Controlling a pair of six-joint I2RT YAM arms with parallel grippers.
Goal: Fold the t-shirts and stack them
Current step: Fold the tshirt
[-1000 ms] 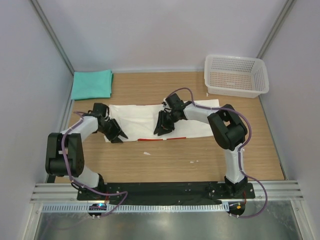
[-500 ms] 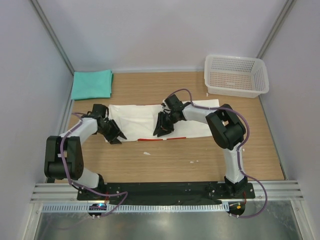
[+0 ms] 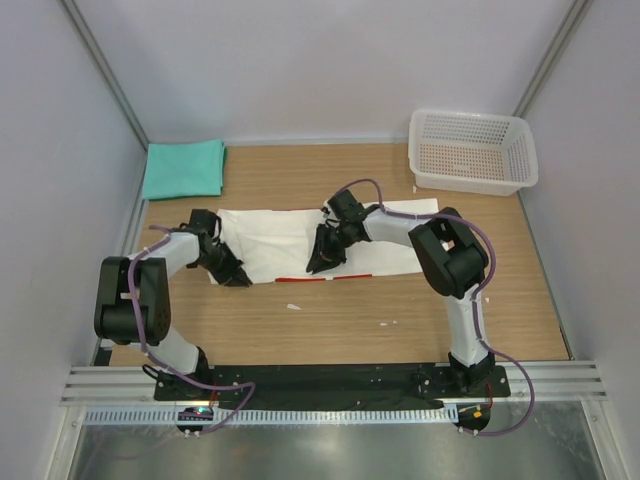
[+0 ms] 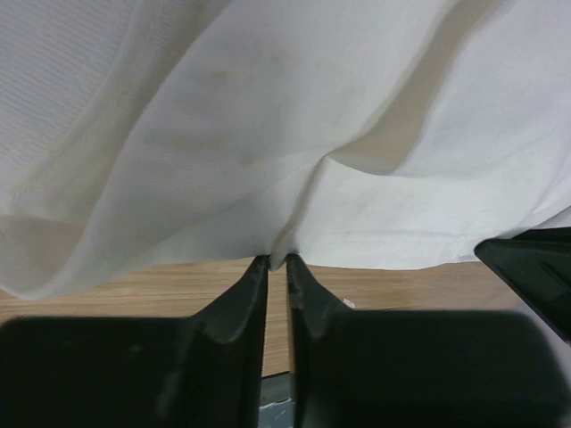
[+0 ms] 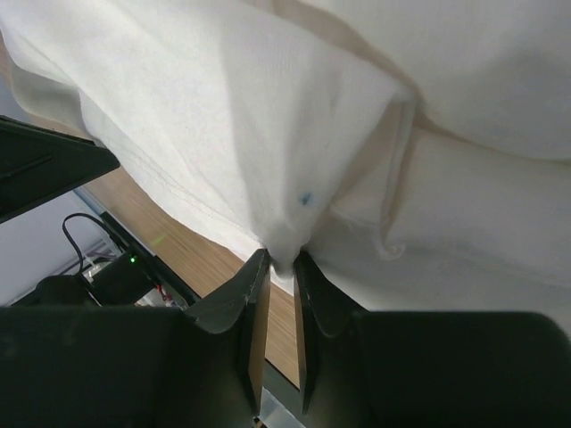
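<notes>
The white t-shirt (image 3: 290, 235) lies stretched across the middle of the table, a thin red strip of its print showing along its near edge. My left gripper (image 3: 236, 275) is shut on the shirt's near left edge; the left wrist view shows a pinch of white cloth (image 4: 357, 160) between the jaws (image 4: 277, 261). My right gripper (image 3: 318, 262) is shut on the near edge at the middle; the right wrist view shows a cloth fold (image 5: 294, 178) clamped between the jaws (image 5: 280, 260). The teal-green t-shirt (image 3: 183, 168) lies folded at the far left corner.
A white plastic mesh basket (image 3: 470, 150) stands at the far right corner. Walls close in the table on the left, right and back. Bare wooden table (image 3: 330, 315) lies between the shirt and the arm bases, with small white specks on it.
Both grippers have come down slightly and closed on the white shirt's near edge. The left arm's elbow has swung a little.
</notes>
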